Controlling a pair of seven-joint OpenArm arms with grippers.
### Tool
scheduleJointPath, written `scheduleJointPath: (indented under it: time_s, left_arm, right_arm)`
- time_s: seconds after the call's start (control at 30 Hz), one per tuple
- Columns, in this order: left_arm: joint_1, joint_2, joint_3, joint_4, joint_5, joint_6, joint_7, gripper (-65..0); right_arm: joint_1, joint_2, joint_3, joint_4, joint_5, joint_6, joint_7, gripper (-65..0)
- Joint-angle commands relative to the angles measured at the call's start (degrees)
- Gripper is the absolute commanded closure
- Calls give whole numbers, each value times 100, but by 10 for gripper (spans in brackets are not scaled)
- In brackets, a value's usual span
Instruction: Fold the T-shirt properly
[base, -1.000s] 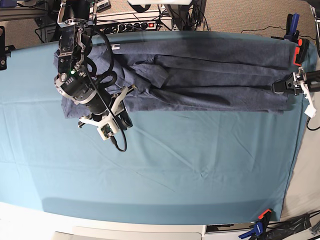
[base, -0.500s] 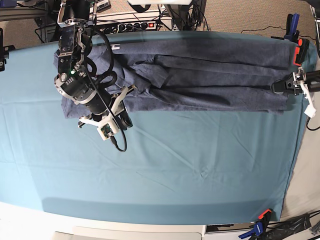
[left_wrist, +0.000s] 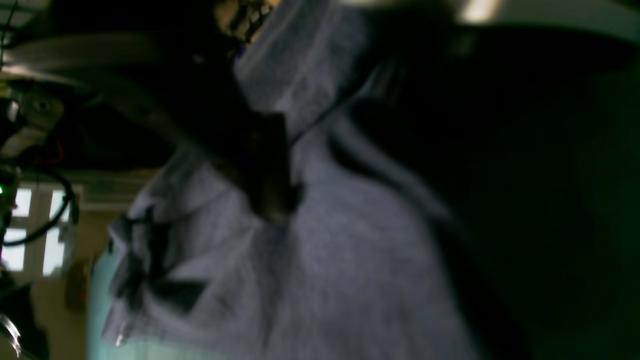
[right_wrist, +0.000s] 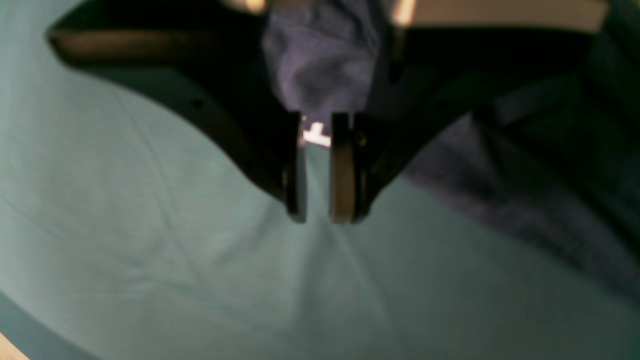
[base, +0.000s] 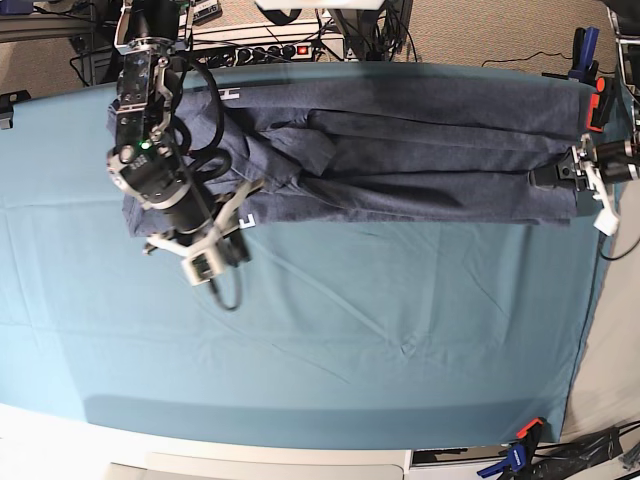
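Here the T-shirt (base: 400, 150) is lying along the tabletop's (base: 350, 330) far side; right jaws (right_wrist: 317, 210) are empty above its near hem, left jaws' (base: 540, 176) grip being unclear.

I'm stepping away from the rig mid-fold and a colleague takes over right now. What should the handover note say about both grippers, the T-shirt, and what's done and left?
Right gripper: jaws nearly together, empty, above the T-shirt's near edge at one end.
Left gripper: at the shirt's opposite end, low on the cloth; the wrist view is too dark and blurred to tell whether it grips.
T-shirt: stretched in a long rumpled band along the far side of the teal table cloth.
Done: shirt gathered lengthwise.
Left: smooth it and make the remaining folds.
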Motion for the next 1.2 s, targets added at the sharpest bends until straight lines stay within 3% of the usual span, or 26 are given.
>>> scheduleJointPath:
  time_s: [0.0, 0.07, 0.23, 0.57, 0.83, 1.17]
  left_arm:
    - [31, -83, 37, 7, 281, 40, 293, -82]
    - [31, -85, 37, 7, 281, 40, 291, 0]
    - [28, -83, 37, 7, 281, 40, 293, 0]
    - [-157, -79, 37, 396, 281, 40, 354, 0]
    - [-144, -17, 37, 1375, 281, 40, 391, 0]
    - [-109, 581, 39, 2500, 281, 40, 289, 0]
  right_arm:
    - [94, 31, 184, 105, -15, -155, 170, -95]
    - [94, 31, 553, 105, -15, -393, 170, -95]
    - [94, 35, 1676, 105, -13, -601, 164, -95]
    - [85, 39, 3239, 105, -11, -597, -17, -95]
    - [-310, 195, 3709, 105, 11, -597, -17, -95]
    - [-560, 190, 3738, 105, 59, -595, -33, -95]
